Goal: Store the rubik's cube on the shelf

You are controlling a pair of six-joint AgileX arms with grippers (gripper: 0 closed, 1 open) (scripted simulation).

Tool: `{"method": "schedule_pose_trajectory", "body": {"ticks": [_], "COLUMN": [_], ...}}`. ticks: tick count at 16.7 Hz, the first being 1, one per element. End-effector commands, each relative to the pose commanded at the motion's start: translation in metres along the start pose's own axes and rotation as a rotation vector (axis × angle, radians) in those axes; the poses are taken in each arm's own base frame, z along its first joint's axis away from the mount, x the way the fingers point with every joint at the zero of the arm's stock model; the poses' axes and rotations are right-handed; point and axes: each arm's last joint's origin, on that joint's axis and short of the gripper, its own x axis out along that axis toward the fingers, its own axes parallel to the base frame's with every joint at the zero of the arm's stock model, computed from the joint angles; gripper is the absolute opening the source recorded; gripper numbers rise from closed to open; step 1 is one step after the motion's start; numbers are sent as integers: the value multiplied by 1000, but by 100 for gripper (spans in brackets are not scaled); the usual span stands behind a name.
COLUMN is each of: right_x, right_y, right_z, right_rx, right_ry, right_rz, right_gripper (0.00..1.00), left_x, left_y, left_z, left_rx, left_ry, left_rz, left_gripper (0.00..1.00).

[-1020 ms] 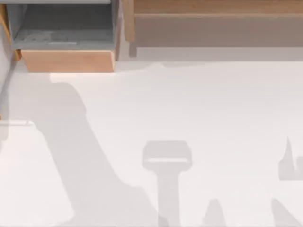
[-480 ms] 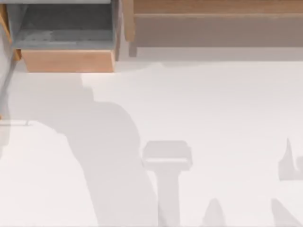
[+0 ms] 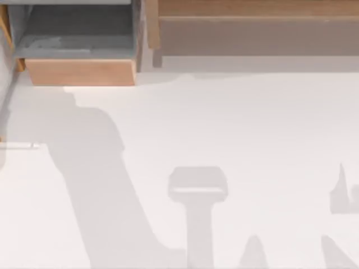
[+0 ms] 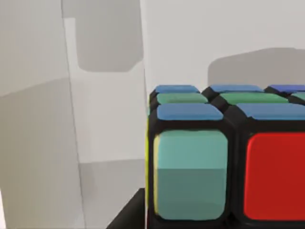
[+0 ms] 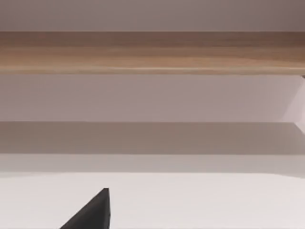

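The rubik's cube (image 4: 224,157) sits very close in the left wrist view, with blue and green stickers on top and a pale teal and a red sticker on the near face. A black finger (image 4: 127,217) of my left gripper lies against its side, shut on it, with pale walls behind. The shelf (image 3: 258,8) runs along the back right of the top view as a light-brown ledge over an open, shaded gap. It also spans the right wrist view (image 5: 152,52). A dark part of my right gripper (image 5: 93,214) hangs over the white table, facing the shelf.
A wooden box (image 3: 81,72) with a grey-lined compartment stands at the back left, beside the shelf. The white table (image 3: 252,123) carries broad arm shadows at the left and along the front edge.
The wide shadow on the left of the table swung to the right and then back to the left. The shelf, the box and the other shadows stayed put.
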Motion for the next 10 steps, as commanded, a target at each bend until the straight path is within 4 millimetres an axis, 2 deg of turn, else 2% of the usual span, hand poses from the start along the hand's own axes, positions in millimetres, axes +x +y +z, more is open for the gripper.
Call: {"method": "schedule_pose_trajectory", "body": {"ticks": [3, 5, 10], "right_x": [0, 0, 0], "right_y": [0, 0, 0], "right_z": [0, 0, 0], "right_rx": [0, 0, 0], "right_ry": [0, 0, 0], "right_rz": [0, 0, 0], "right_gripper": [100, 100, 100], "left_x": [25, 35, 36], "left_y": [-11, -15, -13], "left_z": [9, 12, 11], "left_rx": [-4, -1, -3], "left_ry": [33, 46, 50], "left_rz": [-6, -8, -9], "left_gripper": [0, 0, 0]}}
